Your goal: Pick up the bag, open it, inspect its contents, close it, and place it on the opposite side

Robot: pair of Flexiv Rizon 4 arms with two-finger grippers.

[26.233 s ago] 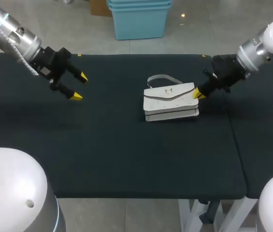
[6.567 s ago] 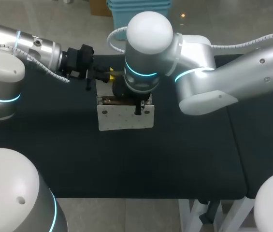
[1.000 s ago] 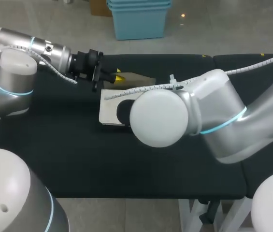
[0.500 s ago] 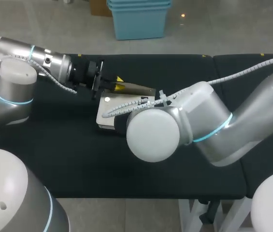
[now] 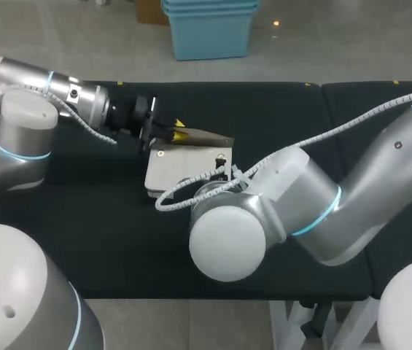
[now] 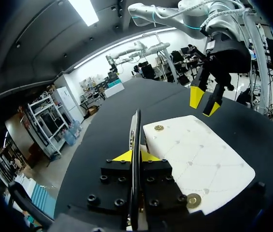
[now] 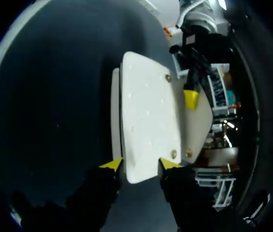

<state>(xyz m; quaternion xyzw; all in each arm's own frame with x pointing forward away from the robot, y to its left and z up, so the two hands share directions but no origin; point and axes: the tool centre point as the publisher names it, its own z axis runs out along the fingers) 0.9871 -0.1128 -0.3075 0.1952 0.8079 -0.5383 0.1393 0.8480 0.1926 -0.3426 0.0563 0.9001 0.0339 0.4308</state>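
The white bag (image 5: 184,166) lies flat on the black table (image 5: 82,240), left of the middle, with its flap raised. My left gripper (image 5: 170,130) is at the bag's far edge. In the left wrist view it (image 6: 135,155) is shut on a thin panel of the bag (image 6: 199,154), seen edge-on. My right gripper (image 6: 205,100) hovers just over the opposite edge with its fingers apart. In the right wrist view it (image 7: 140,164) stands open, the edge of the bag (image 7: 148,111) showing between the tips. In the head view my right arm (image 5: 278,204) hides its own gripper.
My right arm's large elbow (image 5: 227,244) hangs over the table's front middle. A seam (image 5: 353,197) divides the table at the right.
The right gripper has opened and released the bag. The right arm's elbow has swung toward the table's front. The left gripper keeps its hold.
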